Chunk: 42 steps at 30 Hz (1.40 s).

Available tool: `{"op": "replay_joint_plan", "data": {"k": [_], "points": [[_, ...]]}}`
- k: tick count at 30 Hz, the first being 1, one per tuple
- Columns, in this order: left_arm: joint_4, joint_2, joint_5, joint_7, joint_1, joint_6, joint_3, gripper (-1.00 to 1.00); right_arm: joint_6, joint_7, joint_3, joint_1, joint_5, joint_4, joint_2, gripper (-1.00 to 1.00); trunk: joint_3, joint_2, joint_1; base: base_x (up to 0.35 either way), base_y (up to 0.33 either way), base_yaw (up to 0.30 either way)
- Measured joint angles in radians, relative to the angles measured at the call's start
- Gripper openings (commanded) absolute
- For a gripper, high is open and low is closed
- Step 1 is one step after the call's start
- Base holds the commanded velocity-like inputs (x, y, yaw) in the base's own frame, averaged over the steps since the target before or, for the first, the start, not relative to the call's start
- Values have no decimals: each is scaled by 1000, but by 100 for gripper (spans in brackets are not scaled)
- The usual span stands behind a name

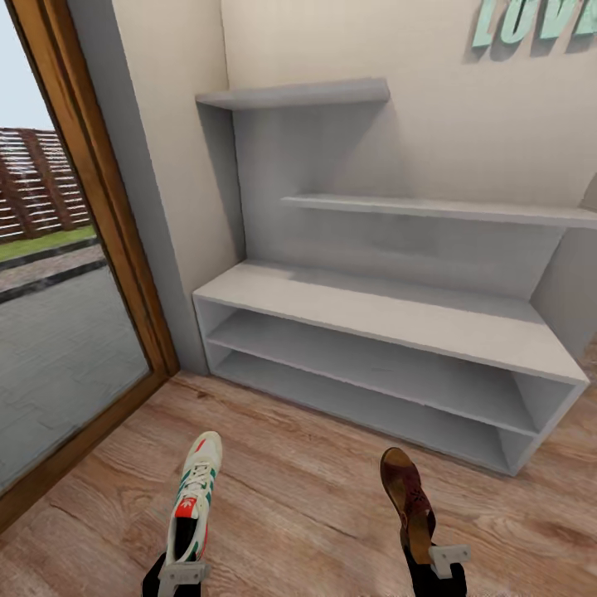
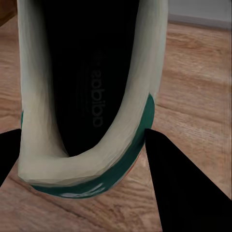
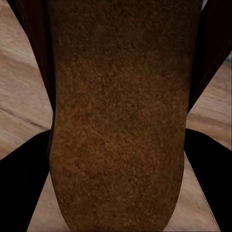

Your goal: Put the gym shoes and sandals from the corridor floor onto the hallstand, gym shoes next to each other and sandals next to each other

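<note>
Left gripper (image 1: 182, 570): we find it at the near edge of the head view, closed on the heel end of one gym shoe (image 1: 194, 495). In the left wrist view its dark fingers (image 2: 186, 188) press against either side of the shoe's heel (image 2: 87, 121), and we look straight into the dark shoe opening. The shoe points away from us, toe toward the hallstand (image 1: 390, 332), white with green stripes and a red-orange tongue, above the corridor floor (image 1: 298, 489).

Right gripper (image 1: 435, 562): near, right of centre, clamped on the heel end of one sandal (image 1: 408, 500). In the right wrist view the brown footbed (image 3: 118, 125) runs between the two dark fingers (image 3: 24, 188), which sit tight against its sides. The sandal points far, toe toward the hallstand's lower tiers.

Hallstand: pale grey, against the far wall, with two open tiers below a wide top board and two staggered shelves on the back panel. We see no shoes on any tier or shelf.

Left of the scene: a wood-framed glass door (image 1: 91, 207). Far right, on the wall: pale green letters (image 1: 535, 21).
</note>
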State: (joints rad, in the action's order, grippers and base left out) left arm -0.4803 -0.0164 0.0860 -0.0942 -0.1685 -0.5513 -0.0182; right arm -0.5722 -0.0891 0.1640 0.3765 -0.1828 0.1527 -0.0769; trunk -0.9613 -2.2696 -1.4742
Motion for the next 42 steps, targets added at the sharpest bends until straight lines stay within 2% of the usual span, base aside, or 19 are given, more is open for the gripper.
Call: {"op": "replay_joint_plan", "data": {"k": [32, 42], "points": [[0, -3, 5, -3, 0, 1, 0, -100, 0, 0, 0, 0, 0, 0, 0, -100, 20, 0, 0, 0, -1, -281], [0, -4, 5, -9, 0, 0, 0, -100, -1, -3, 0, 0, 1, 1, 0, -100, 23, 0, 0, 81, -217, -127]]}}
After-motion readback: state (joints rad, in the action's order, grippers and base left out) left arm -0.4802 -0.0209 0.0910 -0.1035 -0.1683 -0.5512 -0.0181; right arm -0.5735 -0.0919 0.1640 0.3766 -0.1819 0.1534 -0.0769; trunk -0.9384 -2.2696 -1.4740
